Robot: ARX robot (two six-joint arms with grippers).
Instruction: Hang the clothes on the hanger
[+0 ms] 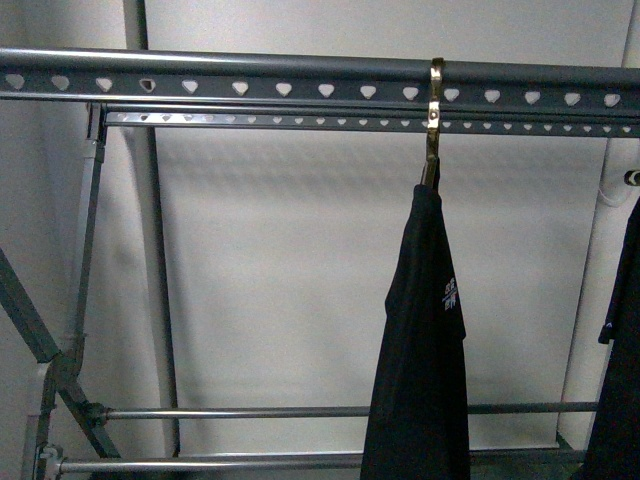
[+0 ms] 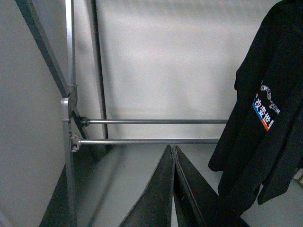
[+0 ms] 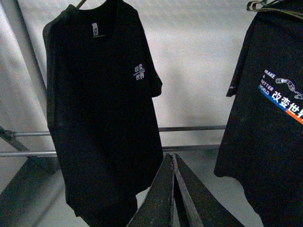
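On the right half of the grey metal rack (image 1: 300, 85), a black T-shirt (image 1: 420, 340) hangs from a gold-coloured hook (image 1: 435, 105) that loops over the near top rail, the one punched with a row of heart-shaped holes. The shirt hangs edge-on to my body camera, with a small white print showing on its chest and its hem dropping past the two thin lower crossbars (image 1: 250, 412). A second dark garment (image 1: 615, 370) hangs at the far right edge of the view, only partly in frame.

Neither of my arms shows in the front view. My left gripper (image 2: 173, 156) appears in its wrist camera as two dark fingers pressed together at the tips, with nothing between them; beyond it are the rack's left upright and crossbars, and a black shirt with a white, blue and orange print (image 2: 265, 118) hanging to the right, apart from my fingers. My right gripper (image 3: 172, 163) looks the same: fingers closed tip to tip and empty. Past it the printed T-shirt (image 3: 102, 113) hangs on the left, a grey neck label (image 3: 94, 31) visible inside the collar, and another black shirt with "MAKE A BETTER WORLD" lettering (image 3: 270, 118) hangs on the right. Both shirts are clear of my fingers.
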